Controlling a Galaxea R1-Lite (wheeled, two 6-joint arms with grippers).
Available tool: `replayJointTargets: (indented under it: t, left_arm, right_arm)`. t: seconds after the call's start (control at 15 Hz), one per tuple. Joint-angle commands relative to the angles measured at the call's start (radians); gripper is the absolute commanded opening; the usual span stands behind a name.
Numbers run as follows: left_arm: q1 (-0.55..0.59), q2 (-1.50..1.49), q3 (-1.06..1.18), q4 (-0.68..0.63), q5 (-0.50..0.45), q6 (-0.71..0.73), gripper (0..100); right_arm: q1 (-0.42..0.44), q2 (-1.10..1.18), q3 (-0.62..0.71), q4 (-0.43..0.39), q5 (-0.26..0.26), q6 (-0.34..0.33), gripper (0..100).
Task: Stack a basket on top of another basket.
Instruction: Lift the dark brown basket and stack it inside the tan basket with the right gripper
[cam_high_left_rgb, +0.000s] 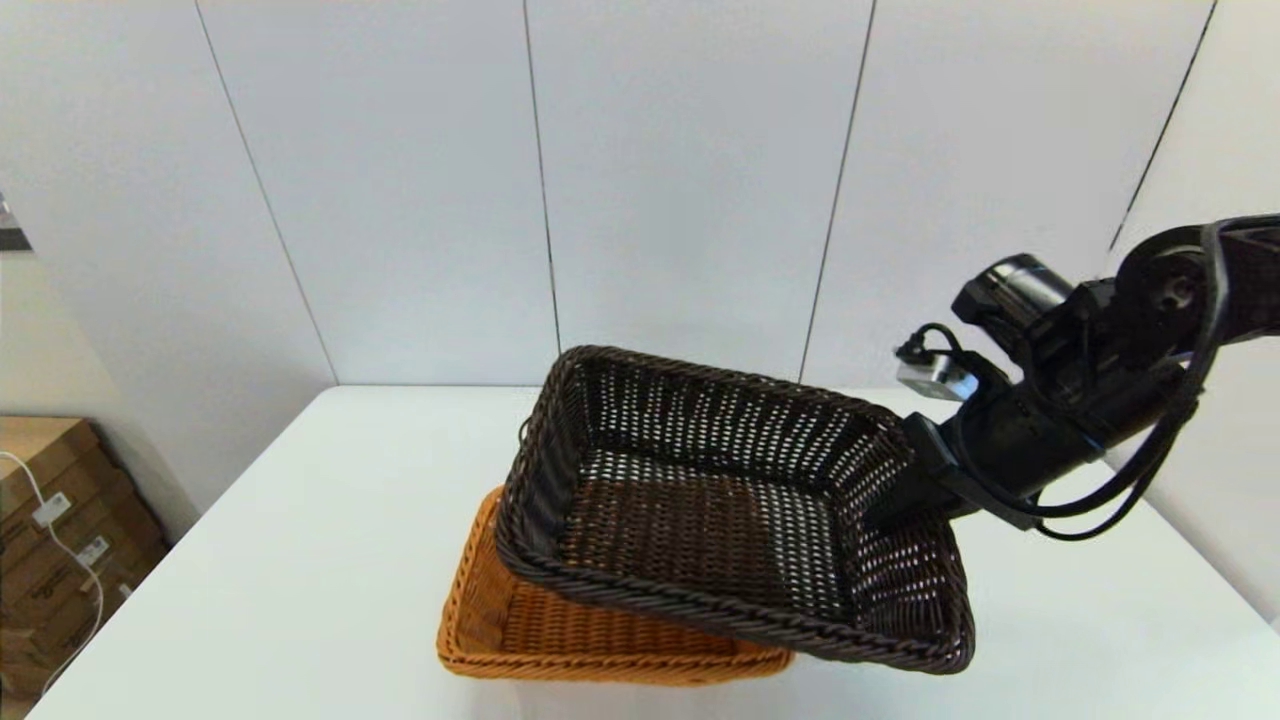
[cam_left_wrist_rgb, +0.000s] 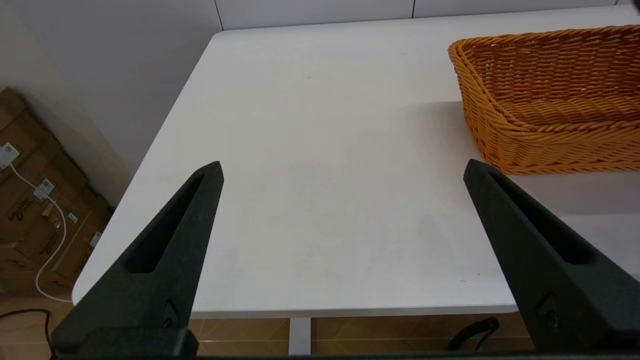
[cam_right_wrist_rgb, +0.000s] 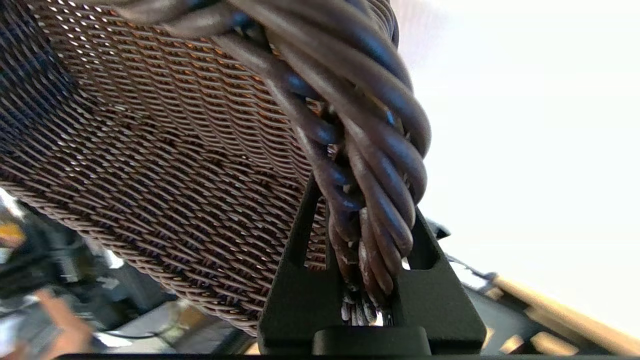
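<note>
The dark brown basket (cam_high_left_rgb: 720, 510) hangs tilted in the air, its right end lower, above and partly over the orange-tan basket (cam_high_left_rgb: 560, 625), which rests on the table. My right gripper (cam_high_left_rgb: 905, 490) is shut on the dark basket's right braided rim (cam_right_wrist_rgb: 360, 150), one finger on each side of the wall. In the left wrist view my left gripper (cam_left_wrist_rgb: 342, 172) is open over bare table, with the orange-tan basket (cam_left_wrist_rgb: 550, 100) off to one side of it. The left arm does not show in the head view.
The white table (cam_high_left_rgb: 300, 560) ends at a panelled wall behind. Cardboard boxes (cam_high_left_rgb: 50, 530) with a white cable stand on the floor past the table's left edge.
</note>
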Motion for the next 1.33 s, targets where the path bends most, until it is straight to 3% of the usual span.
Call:
replayJointTargets:
  t: [0.07, 0.47, 0.73, 1.0, 1.33]
  left_arm:
    - [0.0, 0.0, 0.0, 0.001, 0.001, 0.0, 100]
    - [0.0, 0.0, 0.0, 0.001, -0.001, 0.002, 100]
    - [0.0, 0.0, 0.0, 0.001, -0.001, 0.003, 100]
    - [0.0, 0.0, 0.0, 0.001, -0.001, 0.003, 100]
    - [0.0, 0.0, 0.0, 0.001, -0.001, 0.005, 100]
  right_arm:
    - [0.056, 0.144, -0.122, 0.013, -0.009, -0.013, 0]
    - [0.13, 0.322, -0.368, 0.122, -0.032, -0.014, 0]
    - [0.159, 0.348, -0.424, 0.174, -0.058, -0.027, 0]
    - [0.151, 0.319, -0.467, 0.185, -0.055, -0.014, 0]
    - [0.147, 0.306, -0.538, 0.271, -0.055, -0.011, 0]
